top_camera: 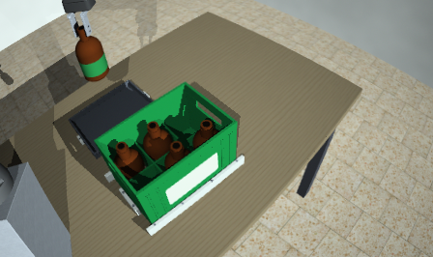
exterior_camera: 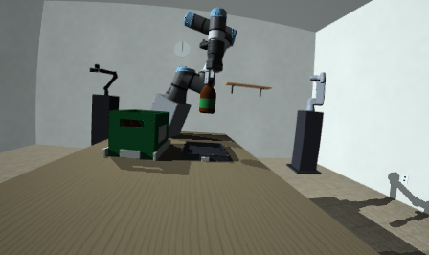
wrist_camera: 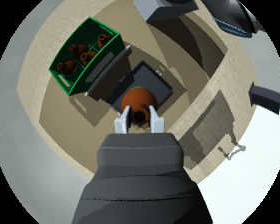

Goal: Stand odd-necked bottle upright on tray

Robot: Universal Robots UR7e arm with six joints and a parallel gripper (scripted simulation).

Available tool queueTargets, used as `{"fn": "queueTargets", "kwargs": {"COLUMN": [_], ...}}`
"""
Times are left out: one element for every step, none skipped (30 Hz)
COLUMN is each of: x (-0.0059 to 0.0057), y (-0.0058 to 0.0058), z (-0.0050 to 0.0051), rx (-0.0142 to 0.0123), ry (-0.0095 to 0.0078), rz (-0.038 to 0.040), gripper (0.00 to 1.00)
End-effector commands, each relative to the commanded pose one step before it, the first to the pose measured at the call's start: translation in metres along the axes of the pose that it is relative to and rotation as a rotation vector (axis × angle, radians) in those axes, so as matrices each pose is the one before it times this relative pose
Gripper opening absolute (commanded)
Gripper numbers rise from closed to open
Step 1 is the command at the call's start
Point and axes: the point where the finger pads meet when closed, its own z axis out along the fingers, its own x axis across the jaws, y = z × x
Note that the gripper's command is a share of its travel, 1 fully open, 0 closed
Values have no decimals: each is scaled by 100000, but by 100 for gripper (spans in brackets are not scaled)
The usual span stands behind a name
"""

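Observation:
My gripper is shut on the neck of a brown bottle with a green band. The bottle hangs nearly upright in the air, well above table height. The dark tray lies on the table below, beside the crate. The green crate holds four brown bottles, all standing, such as one at the left and one at the right. I cannot tell the neck widths apart.
The wooden table carries the crate and the tray. White strips lie along the crate's base. The grey robot base block stands near the tray's side. The crate's walls rise right beside the tray.

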Motion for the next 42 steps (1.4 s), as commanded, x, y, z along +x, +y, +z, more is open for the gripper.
{"fn": "queueTargets", "kwargs": {"x": [-20,0,0,0,0,0,0,0,0,1,0,0,0,0,0,1,0,0,1,0,0,1,0,0,0,0,1,0,0,0,1,0,0,0,0,1,0,1,0,0,1,0], "y": [30,0,0,0,0,0,0,0,0,0,1,0,0,0,0,0,1,1,0,0,1,0,1,0,1,1,0,1,0,0,0,1,1,1,1,0,1,0,1,1,0,1], "z": [-5,21,27,34,42,50,59,68,77,87,96,0,0,107,117,127,138,148,159,169,179,189,199,208,218,227,235,244,0,0,252,259,266,273,279,285,290,295,300,304,307,310], "rx": [-91,0,0,0,0,0,0,0,0,0,0,0,0,0,0,0,0,0,0,0,0,0,0,0,0,0,0,0,0,0,0,0,0,0,0,0,0,0,0,0,0,0], "ry": [-87,0,0,0,0,0,0,0,0,0,0,0,0,0,0,0,0,0,0,0,0,0,0,0,0,0,0,0,0,0,0,0,0,0,0,0,0,0,0,0,0,0], "rz": [-34,0,0,0,0,0,0,0,0,0,0,0,0,0,0,0,0,0,0,0,0,0,0,0,0,0,0,0,0,0,0,0,0,0,0,0,0,0,0,0,0,0], "gripper": [0,0,0,0,0,0,0,0,0,0,0,0,0,0,0,0,0,0,0,0,0,0,0,0,0,0,0,0,0,0,0,0,0,0,0,0,0,0,0,0,0,0]}}
